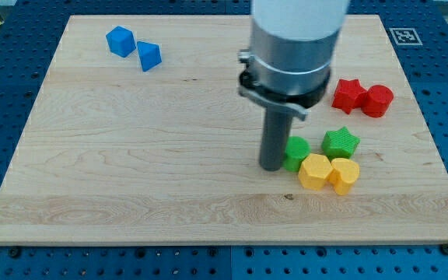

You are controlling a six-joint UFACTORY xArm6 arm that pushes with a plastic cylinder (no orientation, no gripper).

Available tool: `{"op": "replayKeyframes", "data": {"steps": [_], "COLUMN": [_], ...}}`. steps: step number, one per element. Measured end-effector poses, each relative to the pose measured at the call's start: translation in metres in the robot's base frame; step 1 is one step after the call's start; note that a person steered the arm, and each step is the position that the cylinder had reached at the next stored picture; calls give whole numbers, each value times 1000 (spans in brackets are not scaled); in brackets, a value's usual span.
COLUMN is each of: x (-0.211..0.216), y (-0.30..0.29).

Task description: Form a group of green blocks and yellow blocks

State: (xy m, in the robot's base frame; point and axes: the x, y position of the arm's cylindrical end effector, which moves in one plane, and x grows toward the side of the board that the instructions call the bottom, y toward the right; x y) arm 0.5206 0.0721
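My tip [271,166] rests on the board right at the left side of a green round block [295,152], touching or nearly touching it. A green star block [341,142] lies just to the right of that one. A yellow hexagon-like block [314,171] and a yellow heart-shaped block [344,175] sit side by side just below the two green ones. These green and yellow blocks lie close together at the view's lower right.
A red star block [348,94] and a red round block [378,100] sit together at the right. Two blue blocks [120,40] [149,56] lie at the top left. The wooden board [131,155] lies on a blue perforated table.
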Motion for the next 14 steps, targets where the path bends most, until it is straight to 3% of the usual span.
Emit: {"op": "replayKeyframes", "data": {"steps": [1,2,4,8,9,14], "x": [-9,-17,-80,-66,-37,-36], "y": [39,35,16,200,215,113]}}
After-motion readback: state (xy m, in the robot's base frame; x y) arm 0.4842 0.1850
